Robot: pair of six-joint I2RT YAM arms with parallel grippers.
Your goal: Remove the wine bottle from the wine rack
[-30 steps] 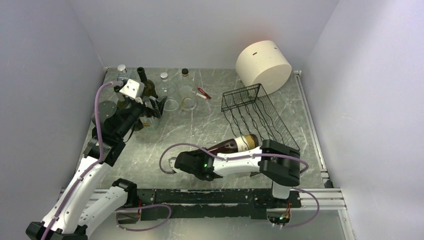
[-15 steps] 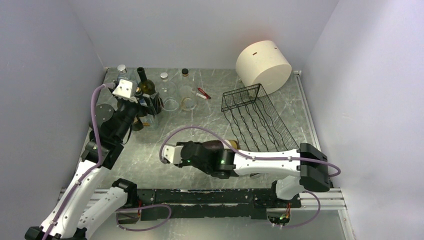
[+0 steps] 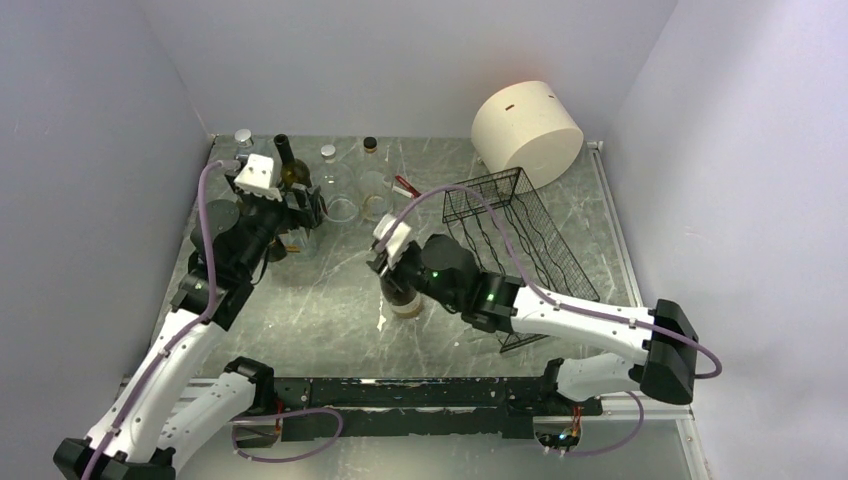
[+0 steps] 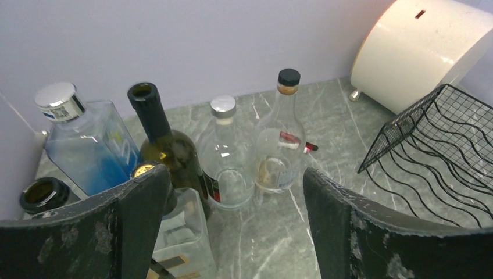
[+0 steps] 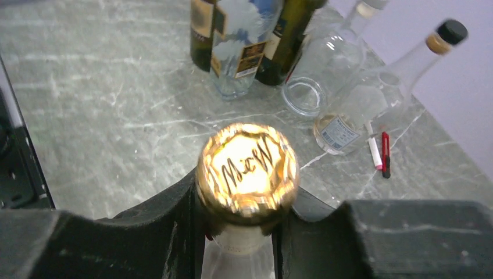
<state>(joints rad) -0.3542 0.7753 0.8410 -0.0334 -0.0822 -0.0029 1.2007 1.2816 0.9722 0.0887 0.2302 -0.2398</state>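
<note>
Gold foil cap pinched; wine bottle (image 5: 247,167) upright, clear of the wine rack (image 3: 520,235).
We see the right gripper (image 5: 239,226) clamped tight on its neck, base at or just above the table (image 3: 330,310), just left of the rack's near end. We'd lower straight, check it stands, then release. Far left of the rack, the left gripper (image 4: 232,197) gapes wide, empty, above spare bottles (image 4: 168,145).

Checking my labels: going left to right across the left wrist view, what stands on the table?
Blue square bottle → dark green bottle → clear silver-capped bottle → clear black-capped bottle → wine rack.
</note>
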